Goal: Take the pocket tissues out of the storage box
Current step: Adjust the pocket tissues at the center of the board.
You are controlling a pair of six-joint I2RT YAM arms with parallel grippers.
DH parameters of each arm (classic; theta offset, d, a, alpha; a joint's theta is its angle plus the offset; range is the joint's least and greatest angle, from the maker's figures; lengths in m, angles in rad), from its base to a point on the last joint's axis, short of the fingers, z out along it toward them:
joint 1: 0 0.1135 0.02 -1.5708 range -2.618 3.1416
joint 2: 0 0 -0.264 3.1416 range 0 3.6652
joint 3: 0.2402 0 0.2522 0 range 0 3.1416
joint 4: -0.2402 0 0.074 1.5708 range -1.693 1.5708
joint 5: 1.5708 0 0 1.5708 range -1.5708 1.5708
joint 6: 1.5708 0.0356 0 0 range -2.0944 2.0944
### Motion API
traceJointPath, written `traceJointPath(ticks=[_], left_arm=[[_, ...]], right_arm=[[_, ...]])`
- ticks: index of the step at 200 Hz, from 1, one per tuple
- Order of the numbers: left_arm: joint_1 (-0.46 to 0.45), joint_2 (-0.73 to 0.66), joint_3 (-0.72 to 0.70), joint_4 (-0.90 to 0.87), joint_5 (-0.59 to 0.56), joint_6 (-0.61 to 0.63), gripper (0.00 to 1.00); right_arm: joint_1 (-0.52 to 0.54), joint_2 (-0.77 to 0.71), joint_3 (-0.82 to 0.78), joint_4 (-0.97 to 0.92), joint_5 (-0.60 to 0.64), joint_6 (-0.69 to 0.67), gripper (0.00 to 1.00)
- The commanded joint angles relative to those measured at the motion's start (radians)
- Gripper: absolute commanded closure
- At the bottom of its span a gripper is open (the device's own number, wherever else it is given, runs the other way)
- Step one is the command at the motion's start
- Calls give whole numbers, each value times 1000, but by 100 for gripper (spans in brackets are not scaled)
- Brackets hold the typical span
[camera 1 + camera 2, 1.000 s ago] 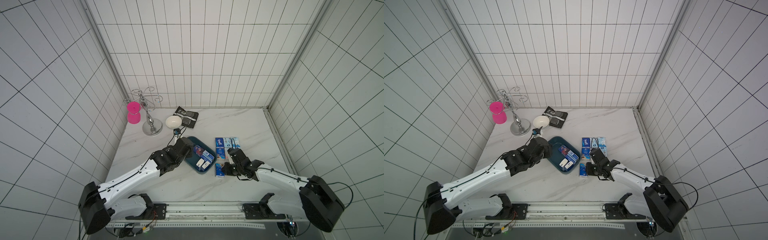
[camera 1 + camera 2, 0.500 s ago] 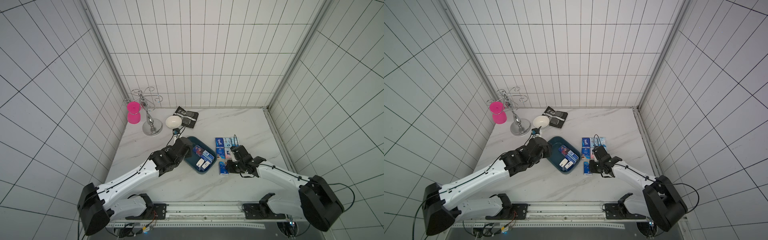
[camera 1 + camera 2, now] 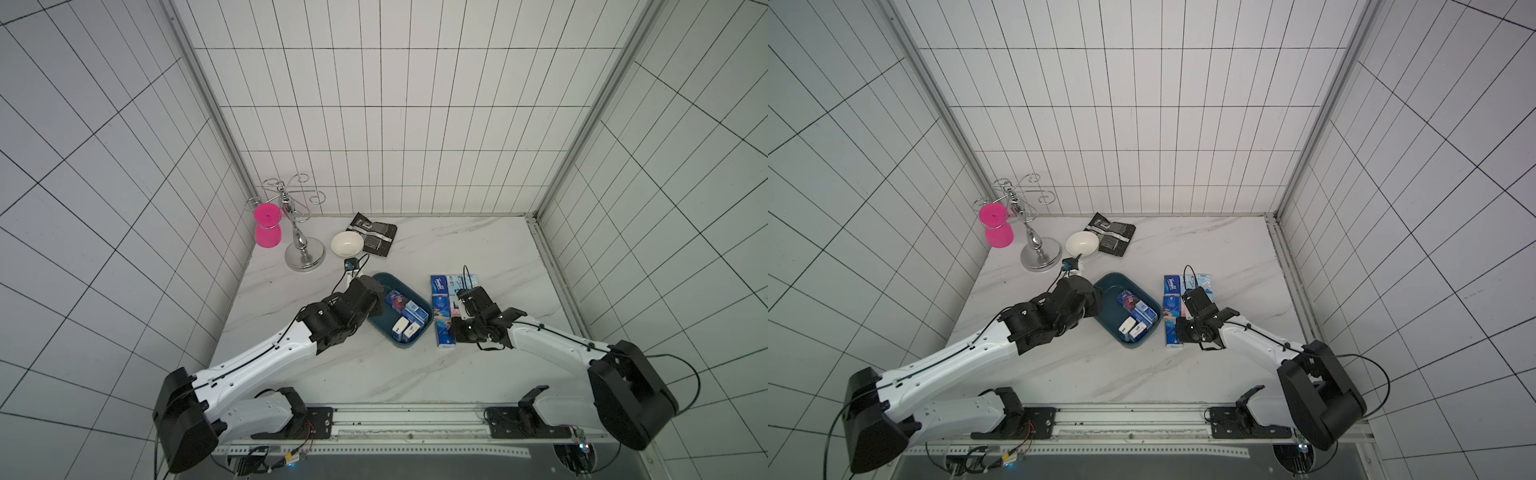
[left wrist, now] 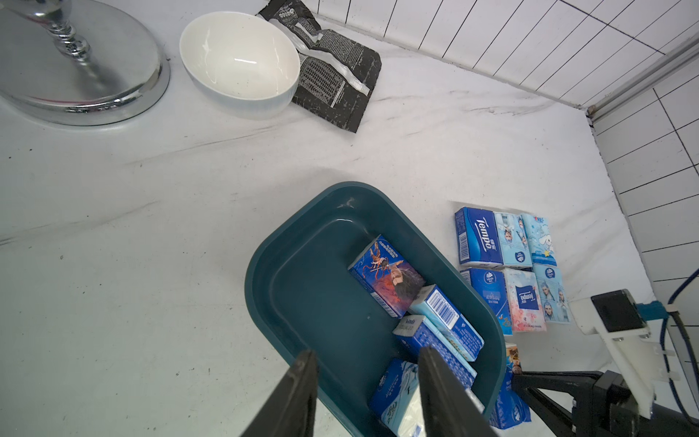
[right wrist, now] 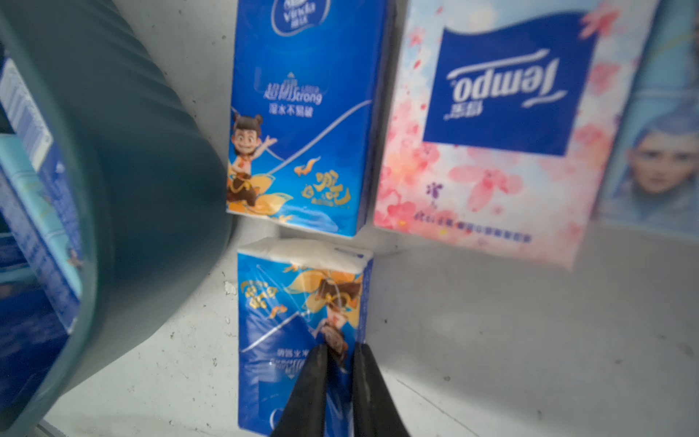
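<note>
Unloading under way — seven packets (image 4: 524,302) out, about five remain in the box (image 4: 302,302).
The right gripper (image 5: 338,355) is closed at the near packet (image 5: 299,302) — the left gripper (image 4: 367,355) is open over the box.

Two high stereo eyes, two wrist cameras, one desk (image 3: 478,249).
Both top views look steeply down from above the desk's near edge toward the back wall (image 3: 382,145). The left wrist view looks obliquely over the storage box (image 4: 310,295) to the far right corner; the right wrist view hangs close over pocket tissues (image 5: 306,113) beside it.
</note>
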Motion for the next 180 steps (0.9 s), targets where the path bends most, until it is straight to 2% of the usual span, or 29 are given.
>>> traceJointPath(ticks=[1,82,126,157,180], left_arm=[[7,-20,-13,17,-15,9,53],[12,10,-14,5,-24,34,53],[28,82,3,10,-32,49,53],[35,183,42,40,-46,97,52],[71,288,89,67,46,67,51]], right_arm=[[-14,37,17,-24,40,-5,83],[-27,40,35,-15,31,6,79],[-25,-150,36,-81,6,21,72],[-26,-271,70,-147,15,12,69],[-28,-274,97,-185,36,-10,69]])
